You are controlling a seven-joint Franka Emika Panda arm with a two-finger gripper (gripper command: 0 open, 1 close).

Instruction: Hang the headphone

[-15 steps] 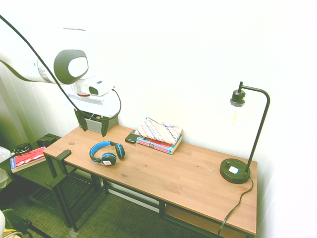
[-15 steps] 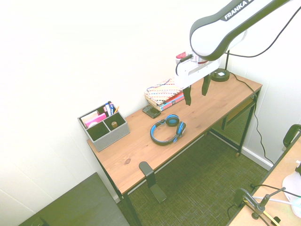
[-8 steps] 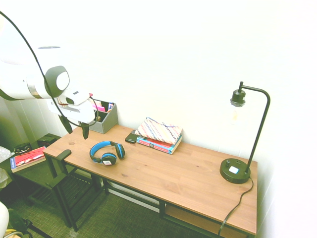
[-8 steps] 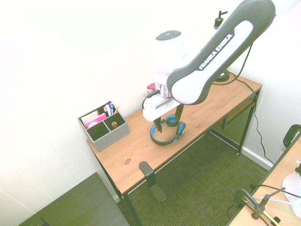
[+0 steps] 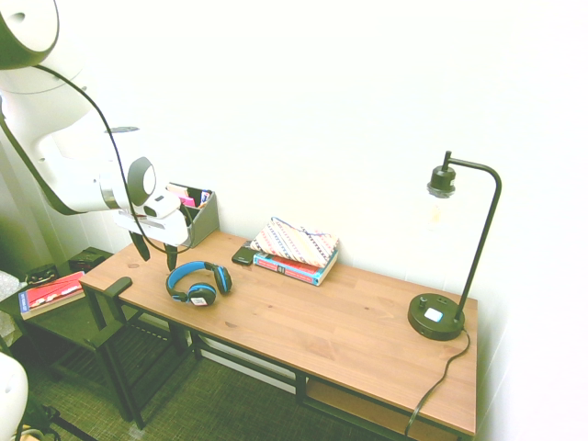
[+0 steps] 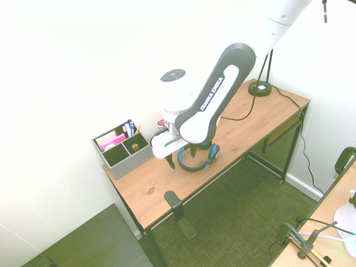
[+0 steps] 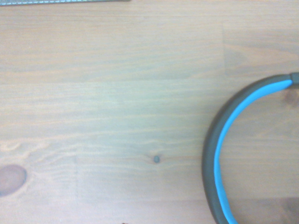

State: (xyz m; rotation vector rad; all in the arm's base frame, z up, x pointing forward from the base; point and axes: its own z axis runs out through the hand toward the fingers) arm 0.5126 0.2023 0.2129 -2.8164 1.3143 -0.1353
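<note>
I have the claw (image 5: 154, 261) spread open with nothing in it, above the wood-grained desk (image 5: 303, 317). The headphone (image 5: 199, 283) lies on that knotted, brown surface near the claw, its curved band dark outside and bright blue inside, its cups round and padded. Near it I see a boxy grey organizer (image 6: 123, 149) and a pouch (image 5: 296, 241) with zigzag patterning, resting on books (image 5: 294, 268).

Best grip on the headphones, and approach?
The headphones lie flat on the desk, headband arching away from both ear cups. I'd come straight down from above, open claw straddling the headband's curved middle: it's slim and exposed, with open space inside the arc for one finger.
</note>
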